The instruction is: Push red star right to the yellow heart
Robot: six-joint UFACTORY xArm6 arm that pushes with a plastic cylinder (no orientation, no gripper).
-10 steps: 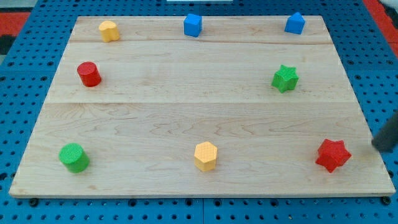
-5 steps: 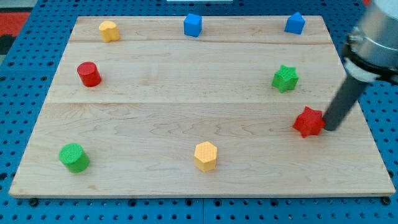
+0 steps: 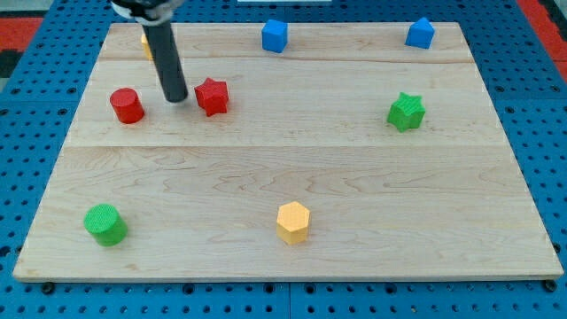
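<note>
The red star point(image 3: 212, 96) lies on the wooden board point(image 3: 292, 168) in the upper left part. My tip point(image 3: 176, 97) rests on the board just left of the star, between it and the red cylinder point(image 3: 127, 105). The rod rises toward the view's top and hides most of a yellow block point(image 3: 144, 42) at the top left; its shape cannot be made out. A yellow hexagonal block point(image 3: 293, 221) sits near the bottom middle.
A blue cube point(image 3: 275, 35) is at the top middle and a blue block point(image 3: 420, 33) at the top right. A green star point(image 3: 406, 112) is at the right. A green cylinder point(image 3: 105, 224) is at the bottom left.
The red star has moved from the lower right of the board to the upper left. My tip has gone from the star's right side to its left side.
</note>
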